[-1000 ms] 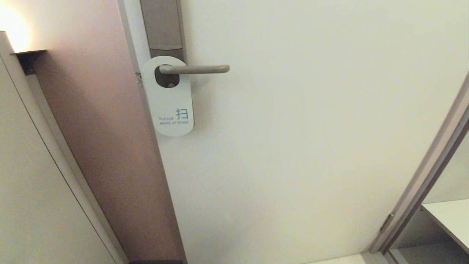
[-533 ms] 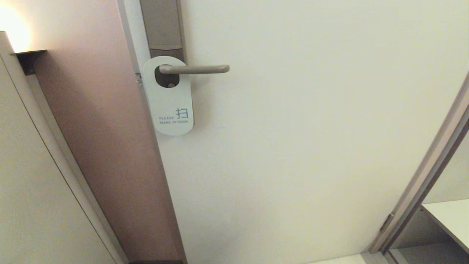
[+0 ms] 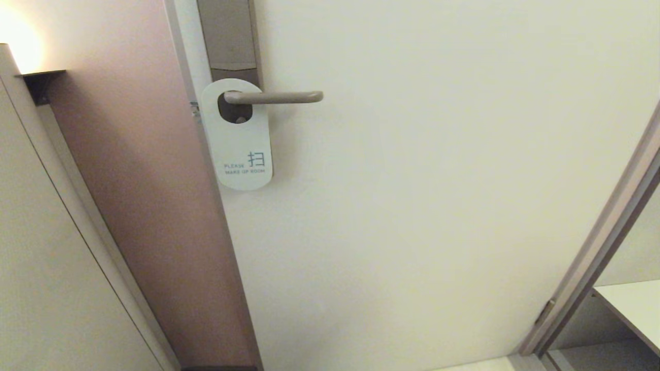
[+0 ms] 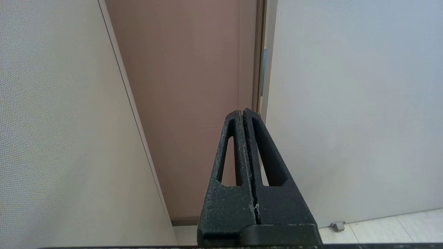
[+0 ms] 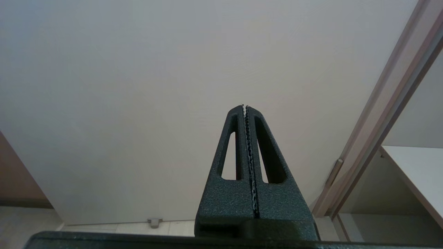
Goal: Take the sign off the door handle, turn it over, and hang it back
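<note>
The sign (image 3: 238, 141) hangs by its oval hole on the door handle (image 3: 276, 97), white face out with teal "PLEASE MAKE UP ROOM". The handle is a slim bronze lever on a tall brown-grey backplate (image 3: 228, 36). Neither arm shows in the head view. My left gripper (image 4: 242, 111) is shut with nothing in it, low down and facing the door's edge. My right gripper (image 5: 244, 106) is also shut and empty, low before the bare door panel. Sign and handle lie outside both wrist views.
The white door (image 3: 438, 180) fills the middle. A pinkish-brown door frame (image 3: 144, 180) and a beige wall panel (image 3: 46, 268) stand at the left. At the right is a second frame edge (image 3: 603, 242) with a white shelf (image 3: 634, 304). A small door stop (image 5: 154, 221) sits at floor level.
</note>
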Tool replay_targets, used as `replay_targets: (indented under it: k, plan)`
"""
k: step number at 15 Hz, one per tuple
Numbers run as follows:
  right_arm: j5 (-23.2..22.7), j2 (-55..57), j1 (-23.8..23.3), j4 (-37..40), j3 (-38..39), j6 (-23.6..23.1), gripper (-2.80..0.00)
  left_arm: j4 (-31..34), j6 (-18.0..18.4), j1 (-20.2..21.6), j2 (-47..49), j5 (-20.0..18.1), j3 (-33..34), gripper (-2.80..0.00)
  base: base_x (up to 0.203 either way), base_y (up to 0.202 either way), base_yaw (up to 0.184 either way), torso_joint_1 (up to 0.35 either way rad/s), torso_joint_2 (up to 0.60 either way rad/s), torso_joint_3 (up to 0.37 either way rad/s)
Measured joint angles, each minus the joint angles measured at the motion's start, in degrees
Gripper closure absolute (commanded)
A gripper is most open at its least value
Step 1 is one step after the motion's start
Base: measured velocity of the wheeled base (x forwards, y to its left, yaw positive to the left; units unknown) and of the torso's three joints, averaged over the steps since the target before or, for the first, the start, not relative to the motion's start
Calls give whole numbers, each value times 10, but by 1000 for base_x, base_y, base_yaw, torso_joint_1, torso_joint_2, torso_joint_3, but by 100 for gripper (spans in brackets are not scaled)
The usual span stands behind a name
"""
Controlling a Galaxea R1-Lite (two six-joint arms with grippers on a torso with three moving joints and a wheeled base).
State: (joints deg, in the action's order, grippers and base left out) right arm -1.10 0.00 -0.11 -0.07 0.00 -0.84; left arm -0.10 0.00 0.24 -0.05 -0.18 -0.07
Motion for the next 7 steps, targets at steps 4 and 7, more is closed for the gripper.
replay_targets:
  k: [4, 7]
  plan:
    - [1, 0, 0, -1, 0, 0, 0, 0, 0, 0, 0, 0, 0, 0, 0, 0, 0, 0, 0, 0]
    - [1, 0, 0, 0, 0, 0, 0, 0, 0, 0, 0, 0, 0, 0, 0, 0, 0, 0, 0, 0]
